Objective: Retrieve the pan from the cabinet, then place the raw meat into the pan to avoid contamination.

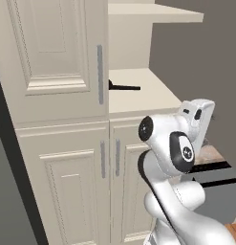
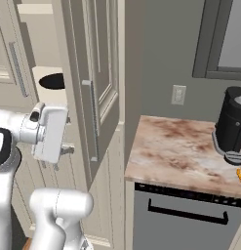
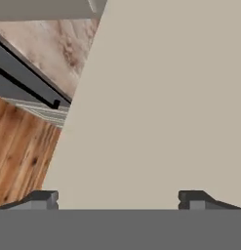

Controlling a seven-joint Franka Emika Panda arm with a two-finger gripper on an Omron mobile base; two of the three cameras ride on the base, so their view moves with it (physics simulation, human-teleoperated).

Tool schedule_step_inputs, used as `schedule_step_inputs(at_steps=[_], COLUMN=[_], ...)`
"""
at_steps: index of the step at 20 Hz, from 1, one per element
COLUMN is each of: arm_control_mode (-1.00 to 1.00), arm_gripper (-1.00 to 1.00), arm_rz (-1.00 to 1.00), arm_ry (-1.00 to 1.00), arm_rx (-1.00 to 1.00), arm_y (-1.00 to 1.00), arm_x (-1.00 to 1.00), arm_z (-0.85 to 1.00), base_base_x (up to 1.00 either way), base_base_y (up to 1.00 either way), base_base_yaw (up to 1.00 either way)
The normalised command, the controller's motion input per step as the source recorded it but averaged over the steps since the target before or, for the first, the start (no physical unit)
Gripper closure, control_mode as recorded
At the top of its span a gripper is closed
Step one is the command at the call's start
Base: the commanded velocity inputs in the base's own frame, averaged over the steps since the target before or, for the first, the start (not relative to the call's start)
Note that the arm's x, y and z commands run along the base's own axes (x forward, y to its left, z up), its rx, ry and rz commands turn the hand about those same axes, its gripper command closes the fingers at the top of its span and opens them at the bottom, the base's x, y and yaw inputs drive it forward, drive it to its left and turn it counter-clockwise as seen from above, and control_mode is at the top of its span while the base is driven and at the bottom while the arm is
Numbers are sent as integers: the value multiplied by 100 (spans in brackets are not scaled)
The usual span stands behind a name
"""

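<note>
The cabinet [image 1: 62, 143] stands with its upper right door [image 2: 100, 83] swung open; the upper left door and both lower doors are closed. Inside the open upper compartment, the pan [image 2: 53, 81] lies flat on the cream shelf [image 1: 138, 93], and its long thin handle [image 1: 124, 87] points toward the open side.

The gripper [image 3: 117, 199] is in front of the open door's flat cream face. Its two dark fingertips [image 3: 43, 199] stand far apart, with nothing between them; the jaws are wide open and hold nothing. In the right base view, the white hand sits just left of the open door, near the door's grey bar handle [image 2: 91, 122].

To the right of the cabinet, a marbled counter [image 2: 175, 151] runs above a dark grey dishwasher [image 2: 185, 219]. A black appliance [image 2: 231, 124] stands on the counter, and the raw meat [image 2: 238, 175] lies on the counter just in front of it, well apart from the pan.
</note>
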Motion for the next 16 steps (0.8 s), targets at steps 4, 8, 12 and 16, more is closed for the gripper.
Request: schedule_step_inputs(at_steps=[4, 8, 12, 16], arm_control_mode=[-100, -100, -100, -100], arm_gripper=[-100, -100, -100, -100], arm_rz=[30, 31, 32, 34], arm_ry=[7, 11, 17, 21], arm_rx=[8, 10, 13, 16], arm_y=[31, 17, 5, 0], arm_x=[0, 0, 0, 0], arm_z=[-22, -6, 0, 0], base_base_x=[0, 0, 0, 0], base_base_y=[0, 0, 0, 0], base_base_yaw=[0, 0, 0, 0])
